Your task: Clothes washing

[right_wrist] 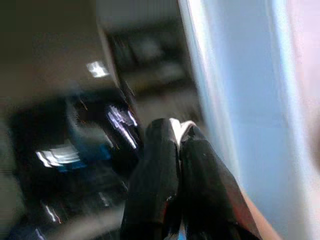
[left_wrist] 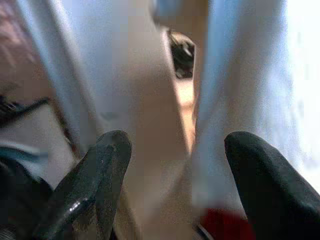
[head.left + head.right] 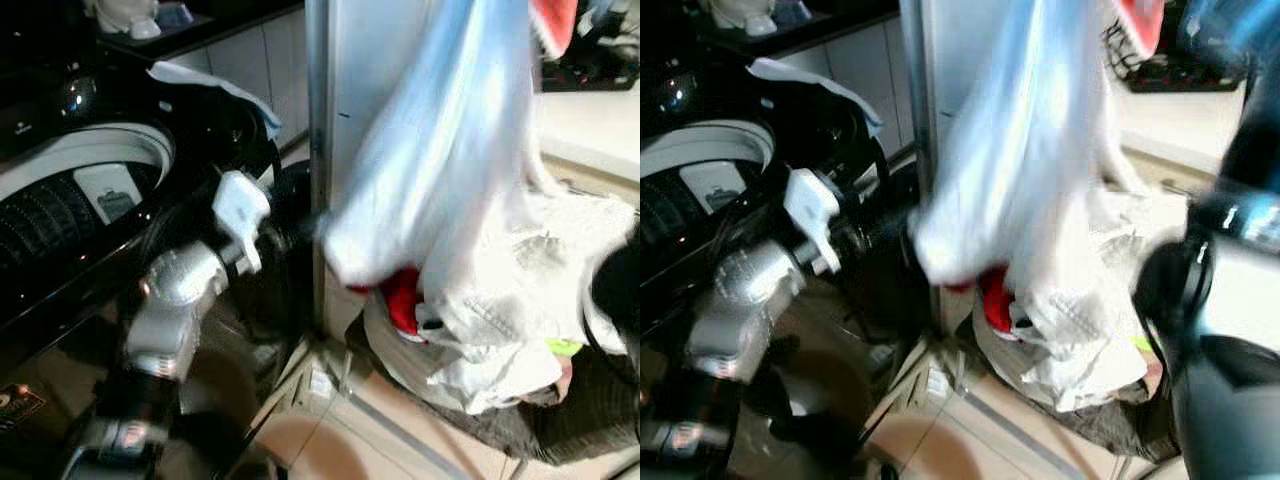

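Two hands here: my right hand [image 1: 178,131] pinches the pale blue garment [image 3: 450,140] shut between its fingers; beside it, my left hand [image 2: 175,165] gapes wide, holding nothing.

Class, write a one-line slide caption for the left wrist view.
Left gripper, fingers apart, faces a hanging pale blue garment.

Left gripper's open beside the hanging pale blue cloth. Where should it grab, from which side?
Take the lower bunched end of the pale blue cloth, coming in from the washer side. The cloth hangs from the right gripper, whose fingers are pinched on a bit of white fabric, and its bottom edge sits level with the left gripper, which is open with the fabric right in front of it.
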You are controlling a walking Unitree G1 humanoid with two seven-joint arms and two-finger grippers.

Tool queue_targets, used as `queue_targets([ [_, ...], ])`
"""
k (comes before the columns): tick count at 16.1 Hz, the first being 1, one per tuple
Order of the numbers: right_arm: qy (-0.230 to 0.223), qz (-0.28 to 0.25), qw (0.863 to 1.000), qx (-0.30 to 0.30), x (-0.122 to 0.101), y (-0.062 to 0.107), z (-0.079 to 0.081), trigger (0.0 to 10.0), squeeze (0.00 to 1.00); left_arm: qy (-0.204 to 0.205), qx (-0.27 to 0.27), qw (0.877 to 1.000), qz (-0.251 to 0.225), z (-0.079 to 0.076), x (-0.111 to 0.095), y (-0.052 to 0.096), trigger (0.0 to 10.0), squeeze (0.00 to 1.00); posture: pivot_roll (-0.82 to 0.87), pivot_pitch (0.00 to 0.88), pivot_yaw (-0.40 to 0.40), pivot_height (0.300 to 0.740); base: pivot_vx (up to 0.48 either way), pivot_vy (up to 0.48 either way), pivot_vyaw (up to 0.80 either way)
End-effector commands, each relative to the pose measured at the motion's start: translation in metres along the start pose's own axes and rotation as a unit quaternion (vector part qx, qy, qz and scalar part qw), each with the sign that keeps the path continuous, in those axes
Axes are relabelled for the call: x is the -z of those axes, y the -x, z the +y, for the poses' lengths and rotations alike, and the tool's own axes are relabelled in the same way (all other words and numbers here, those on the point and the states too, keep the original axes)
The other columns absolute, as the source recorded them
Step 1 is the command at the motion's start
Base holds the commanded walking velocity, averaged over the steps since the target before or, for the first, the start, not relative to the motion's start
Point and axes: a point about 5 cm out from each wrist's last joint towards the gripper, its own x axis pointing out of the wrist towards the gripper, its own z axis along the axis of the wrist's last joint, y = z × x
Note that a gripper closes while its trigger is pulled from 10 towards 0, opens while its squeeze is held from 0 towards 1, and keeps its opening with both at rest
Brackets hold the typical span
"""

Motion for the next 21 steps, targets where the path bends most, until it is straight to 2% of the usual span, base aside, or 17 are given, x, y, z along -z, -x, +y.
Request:
queue_targets([
  [1,-0.019,-0.029,0.999,-0.004,-0.010,0.002,0.001,0.0,0.00,-0.002,-0.019,1.000,-0.019,0.007,-0.008,-0.001,10.0,0.00,-0.02,0.000,0.042,0.740,0.000,0.000,0.00],
  [2,0.030,0.040,0.998,0.027,0.010,0.004,-0.007,0.0,0.00,0.011,-0.039,0.998,-0.057,0.014,-0.024,-0.004,10.0,0.00,-0.02,0.000,0.039,0.740,0.000,0.000,0.00],
  [4,0.035,0.092,0.994,0.050,0.038,0.007,-0.016,0.0,0.00,0.033,-0.057,0.994,-0.091,0.020,-0.037,-0.005,10.0,0.00,-0.01,0.000,0.034,0.740,0.000,0.000,0.00],
  [5,0.025,0.123,0.990,0.057,0.060,0.010,-0.021,0.0,0.00,0.054,-0.074,0.989,-0.120,0.027,-0.047,-0.005,10.0,0.00,-0.01,0.000,0.028,0.740,0.000,0.000,0.00],
  [7,-0.001,0.150,0.987,0.065,0.083,0.017,-0.024,0.0,0.00,0.079,-0.095,0.980,-0.155,0.038,-0.061,-0.004,10.0,0.00,-0.01,0.000,0.028,0.740,0.000,0.000,0.00],
  [8,-0.011,0.158,0.985,0.065,0.090,0.019,-0.025,0.0,0.00,0.094,-0.088,0.978,-0.164,0.039,-0.065,-0.004,10.0,0.00,-0.01,0.000,0.028,0.740,0.000,0.000,0.00],
  [9,-0.020,0.168,0.984,0.062,0.099,0.022,-0.024,0.0,0.00,0.122,-0.044,0.976,-0.176,0.033,-0.073,-0.008,10.0,0.00,-0.01,0.000,0.028,0.740,0.000,0.000,0.00],
  [10,-0.046,0.167,0.984,0.045,0.104,0.021,-0.018,0.0,0.00,0.152,0.041,0.973,-0.170,0.014,-0.076,-0.014,10.0,1.00,-0.01,0.000,0.027,0.740,0.000,0.000,0.00],
  [11,-0.054,0.165,0.984,0.040,0.105,0.021,-0.016,0.0,0.00,0.156,0.063,0.972,-0.166,0.008,-0.077,-0.015,10.0,1.00,-0.01,0.000,0.027,0.740,0.000,0.000,0.00],
  [12,-0.105,0.143,0.984,0.012,0.106,0.017,-0.007,0.0,0.00,0.148,0.095,0.975,-0.137,-0.007,-0.069,-0.023,10.0,1.00,-0.01,0.000,0.029,0.740,0.000,0.000,0.00],
  [14,-0.146,0.131,0.980,-0.018,0.108,0.015,0.004,0.0,0.00,0.156,0.103,0.975,-0.124,-0.019,-0.062,-0.031,10.0,1.00,-0.01,0.000,0.031,0.740,0.000,0.000,0.00],
  [16,-0.157,0.131,0.979,-0.023,0.111,0.014,0.008,0.0,0.00,0.153,0.098,0.977,-0.115,-0.020,-0.060,-0.036,10.0,1.00,-0.02,0.000,0.031,0.740,0.000,0.000,0.00],
  [18,-0.177,0.155,0.971,-0.035,0.129,0.015,0.019,0.0,0.00,0.149,0.085,0.981,-0.091,-0.021,-0.053,-0.042,10.0,1.00,-0.02,0.000,0.023,0.740,0.000,0.000,0.00],
  [19,-0.186,0.162,0.968,-0.040,0.134,0.016,0.024,0.0,0.00,0.155,0.081,0.980,-0.090,-0.023,-0.051,-0.043,10.0,0.71,-0.02,0.000,0.023,0.740,0.000,0.000,0.00],
  [20,-0.189,0.165,0.967,-0.040,0.136,0.017,0.025,0.0,0.00,0.156,0.080,0.980,-0.090,-0.023,-0.051,-0.044,10.0,0.71,-0.02,0.000,0.023,0.740,0.000,0.000,0.00],
  [21,-0.197,0.171,0.964,-0.044,0.140,0.017,0.029,0.0,0.00,0.152,0.075,0.982,-0.084,-0.025,-0.049,-0.046,10.0,0.00,-0.02,0.000,0.023,0.740,0.000,0.000,0.00],
])
